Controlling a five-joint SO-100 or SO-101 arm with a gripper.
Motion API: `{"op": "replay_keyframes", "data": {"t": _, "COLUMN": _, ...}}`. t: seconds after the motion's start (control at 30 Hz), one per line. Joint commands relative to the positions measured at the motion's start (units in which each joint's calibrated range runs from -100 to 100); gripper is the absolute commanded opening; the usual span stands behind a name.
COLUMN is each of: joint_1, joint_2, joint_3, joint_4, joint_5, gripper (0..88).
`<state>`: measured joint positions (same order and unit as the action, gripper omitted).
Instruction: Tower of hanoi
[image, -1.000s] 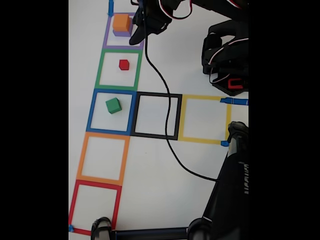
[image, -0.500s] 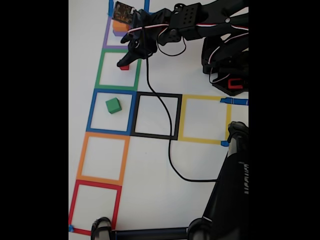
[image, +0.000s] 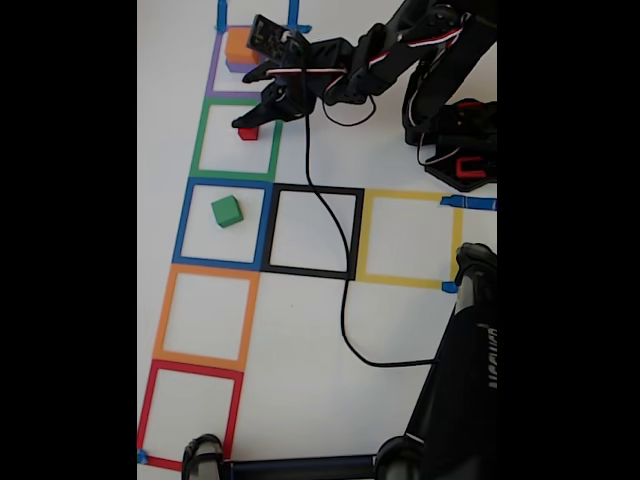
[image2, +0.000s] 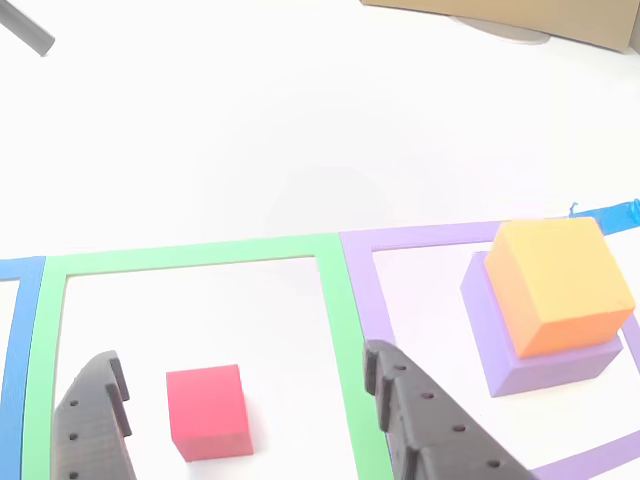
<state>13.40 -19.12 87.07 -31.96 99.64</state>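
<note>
Currently, in the fixed view, the gripper (image: 244, 124) is being held low over the red cube (image: 248, 132) inside the green tape square (image: 199, 135), with the orange cube (image: 240, 45) seen stacked in the purple tape square (image: 214, 75) and the green cube (image: 227, 211) sitting apart in the blue tape square (image: 182, 220). Then, in the other view, the red cube (image2: 208, 411) is being straddled by wide-open jaws with nothing gripped, a gap showing on both sides, while the orange cube (image2: 556, 283) is being carried by the purple cube (image2: 520, 355) nearby. Likely light, rigid and smooth-faced, so it is best pinched on two opposite flat sides, squarely, or slipping and twisting is being risked.
</note>
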Motion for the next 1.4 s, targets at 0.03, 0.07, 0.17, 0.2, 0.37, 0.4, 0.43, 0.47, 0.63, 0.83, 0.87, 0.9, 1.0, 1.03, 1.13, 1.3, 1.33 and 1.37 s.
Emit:
{"op": "replay_keyframes", "data": {"t": 0.03, "joint_1": -2.3, "joint_2": 4.4, "joint_3": 1.2, "joint_4": -7.9, "joint_5": 0.4, "gripper": 27.8}}
{"op": "replay_keyframes", "data": {"t": 0.07, "joint_1": -2.5, "joint_2": 5.6, "joint_3": 1.3, "joint_4": -9.2, "joint_5": 0.4, "gripper": 27.7}}
{"op": "replay_keyframes", "data": {"t": 0.17, "joint_1": -2.9, "joint_2": 9.7, "joint_3": 1.1, "joint_4": -13.0, "joint_5": 0.4, "gripper": 27.5}}
{"op": "replay_keyframes", "data": {"t": 0.2, "joint_1": -2.9, "joint_2": 11.0, "joint_3": 0.9, "joint_4": -14.1, "joint_5": 0.4, "gripper": 27.4}}
{"op": "replay_keyframes", "data": {"t": 0.37, "joint_1": -3.4, "joint_2": 18.2, "joint_3": -1.4, "joint_4": -19.0, "joint_5": 0.4, "gripper": 26.9}}
{"op": "replay_keyframes", "data": {"t": 0.4, "joint_1": -3.4, "joint_2": 19.4, "joint_3": -1.9, "joint_4": -19.7, "joint_5": 0.4, "gripper": 26.8}}
{"op": "replay_keyframes", "data": {"t": 0.43, "joint_1": -3.4, "joint_2": 20.7, "joint_3": -2.4, "joint_4": -20.5, "joint_5": 0.4, "gripper": 26.6}}
{"op": "replay_keyframes", "data": {"t": 0.47, "joint_1": -3.4, "joint_2": 22.1, "joint_3": -2.9, "joint_4": -21.5, "joint_5": 0.4, "gripper": 26.4}}
{"op": "replay_keyframes", "data": {"t": 0.63, "joint_1": -3.9, "joint_2": 27.7, "joint_3": -4.6, "joint_4": -26.0, "joint_5": 0.4, "gripper": 25.6}}
{"op": "replay_keyframes", "data": {"t": 0.83, "joint_1": -5.0, "joint_2": 30.6, "joint_3": -5.1, "joint_4": -28.0, "joint_5": 0.4, "gripper": 24.0}}
{"op": "replay_keyframes", "data": {"t": 0.87, "joint_1": -5.1, "joint_2": 31.1, "joint_3": -5.3, "joint_4": -28.2, "joint_5": 0.4, "gripper": 23.8}}
{"op": "replay_keyframes", "data": {"t": 0.9, "joint_1": -5.3, "joint_2": 31.6, "joint_3": -5.4, "joint_4": -28.4, "joint_5": 0.4, "gripper": 23.6}}
{"op": "replay_keyframes", "data": {"t": 1.0, "joint_1": -5.7, "joint_2": 33.1, "joint_3": -6.6, "joint_4": -28.8, "joint_5": 0.4, "gripper": 22.8}}
{"op": "replay_keyframes", "data": {"t": 1.03, "joint_1": -5.8, "joint_2": 33.6, "joint_3": -7.3, "joint_4": -28.8, "joint_5": 0.4, "gripper": 22.4}}
{"op": "replay_keyframes", "data": {"t": 1.13, "joint_1": -5.9, "joint_2": 35.0, "joint_3": -8.6, "joint_4": -28.8, "joint_5": 0.4, "gripper": 21.6}}
{"op": "replay_keyframes", "data": {"t": 1.3, "joint_1": -6.4, "joint_2": 35.8, "joint_3": -9.4, "joint_4": -28.6, "joint_5": 0.4, "gripper": 18.1}}
{"op": "replay_keyframes", "data": {"t": 1.33, "joint_1": -6.5, "joint_2": 35.8, "joint_3": -9.3, "joint_4": -28.6, "joint_5": 0.4, "gripper": 17.4}}
{"op": "replay_keyframes", "data": {"t": 1.37, "joint_1": -6.7, "joint_2": 35.9, "joint_3": -9.3, "joint_4": -28.6, "joint_5": 0.4, "gripper": 16.7}}
